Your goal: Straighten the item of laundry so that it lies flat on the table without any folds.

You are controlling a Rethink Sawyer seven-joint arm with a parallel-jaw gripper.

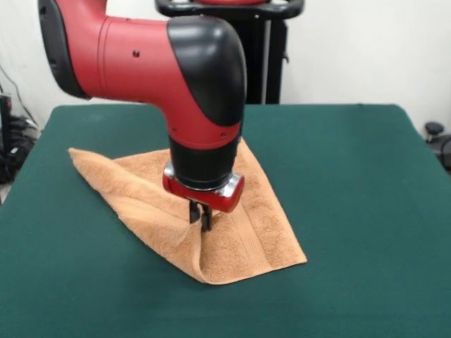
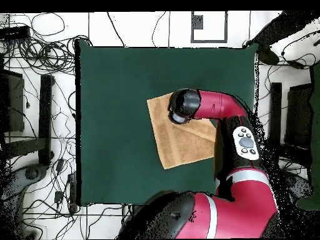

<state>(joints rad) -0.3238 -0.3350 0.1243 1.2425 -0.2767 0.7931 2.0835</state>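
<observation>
Where the front view looks across the table (image 1: 366, 211), the orange-tan towel (image 1: 246, 239) lies left of the middle of the green top, well clear of every edge. It is not flat: a raised fold runs from its pointed left corner down to the corner nearest the table's near edge, and the cloth is doubled along that side. A flat woven band shows along its right side. The red and black arm (image 1: 141, 49) comes down over the towel, and the claw (image 1: 200, 215) stands upright with its dark tips right at the ridge of the fold. The tips sit close together with hardly a gap between them, and whether they have pinched any cloth cannot be told from here.

From overhead, the towel (image 2: 181, 147) lies right of the table's (image 2: 112, 112) middle, nearer the right edge than the left, as a skewed four-sided patch. The arm (image 2: 219, 106) reaches in from the bottom right corner and its black wrist covers the towel's upper right part. The claw itself is hidden beneath the wrist.
</observation>
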